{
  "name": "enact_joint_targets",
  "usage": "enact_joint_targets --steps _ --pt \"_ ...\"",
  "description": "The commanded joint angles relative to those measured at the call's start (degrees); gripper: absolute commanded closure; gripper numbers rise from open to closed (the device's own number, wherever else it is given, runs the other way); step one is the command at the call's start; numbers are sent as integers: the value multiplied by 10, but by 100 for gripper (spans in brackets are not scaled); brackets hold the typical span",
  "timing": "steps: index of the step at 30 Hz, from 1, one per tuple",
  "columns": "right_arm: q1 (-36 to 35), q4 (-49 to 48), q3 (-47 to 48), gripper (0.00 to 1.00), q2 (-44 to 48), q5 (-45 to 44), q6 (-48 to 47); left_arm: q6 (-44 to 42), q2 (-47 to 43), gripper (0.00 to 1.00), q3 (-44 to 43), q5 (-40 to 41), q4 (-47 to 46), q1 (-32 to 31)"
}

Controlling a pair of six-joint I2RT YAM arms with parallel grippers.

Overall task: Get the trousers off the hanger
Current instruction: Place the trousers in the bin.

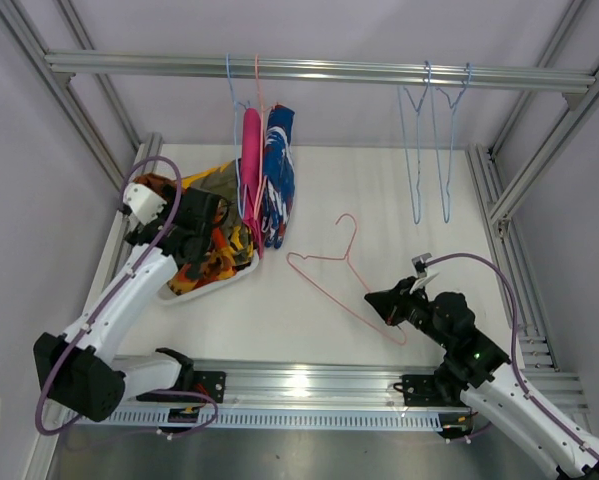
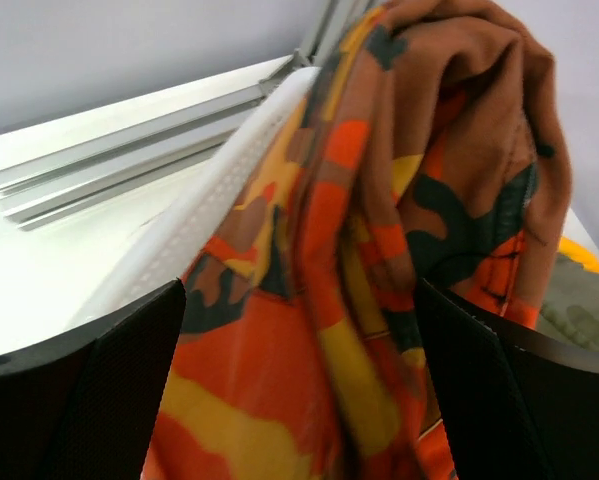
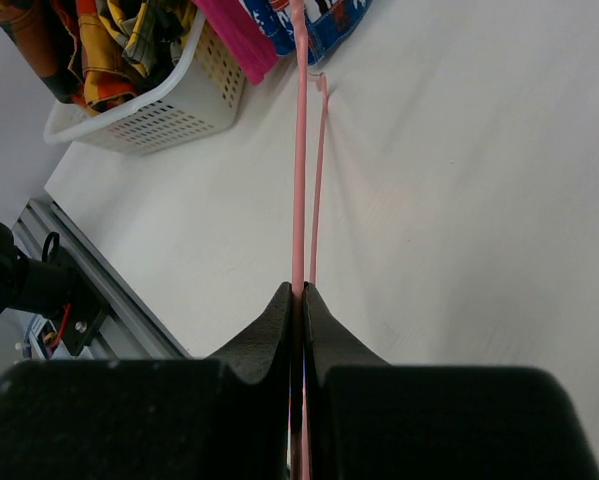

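Note:
The orange camouflage trousers (image 2: 319,250) lie heaped in a white basket (image 1: 215,284) at the left, with yellow-and-dark camouflage cloth (image 1: 219,186) beside them. My left gripper (image 1: 201,240) is over the basket. It is open, and its fingers (image 2: 99,390) stand wide on either side of the orange cloth. The magenta pink trousers (image 1: 250,150) and the blue-and-white patterned trousers (image 1: 279,170) hang from hangers on the rail (image 1: 319,68). My right gripper (image 1: 374,300) is shut on the wire of a bare pink hanger (image 1: 324,262) held up above the table; the wire (image 3: 299,150) runs straight out from the jaws.
Two bare blue hangers (image 1: 429,150) hang from the rail at the right. The basket (image 3: 149,120) stands by the table's left frame rail (image 2: 129,150). The table's front edge and the arm base rail (image 1: 309,385) lie near me.

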State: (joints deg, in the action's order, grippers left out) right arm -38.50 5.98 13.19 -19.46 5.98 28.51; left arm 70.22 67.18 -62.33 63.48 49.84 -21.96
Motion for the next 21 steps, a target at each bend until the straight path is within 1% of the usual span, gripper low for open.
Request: enact_joint_targets --steps 1,3,6,10,12,13,16,17,18,19,21 --pt "1 -12 6 100 6 13 2 -65 38 1 1 -18 -121 19" --pt "1 -23 3 100 -3 11 -2 -98 67 1 -2 -29 -185 20" --pt "2 -52 -4 100 -36 11 -4 -127 102 1 -12 -57 -244 20" --pt "1 -101 -15 100 -74 19 -1 -148 182 1 -30 -96 -286 20" --pt "0 -116 -18 100 -84 19 0 -166 200 1 -32 -117 -301 19" --pt "1 -117 -17 100 -92 20 0 -182 205 1 -25 -139 -342 18" --pt "1 -118 -17 100 -98 21 -2 -232 212 1 -13 -160 -392 5" --pt "1 -116 -17 100 -96 20 -3 -249 209 1 -13 -166 -427 2" --pt "1 -111 -16 100 -96 19 -3 -277 209 0 -15 -170 -436 -2" --pt "1 -108 -16 100 -95 20 -2 -279 210 1 -19 -168 -432 -5" --pt "1 -104 -17 100 -86 20 0 -266 200 1 -37 -162 -390 -10"
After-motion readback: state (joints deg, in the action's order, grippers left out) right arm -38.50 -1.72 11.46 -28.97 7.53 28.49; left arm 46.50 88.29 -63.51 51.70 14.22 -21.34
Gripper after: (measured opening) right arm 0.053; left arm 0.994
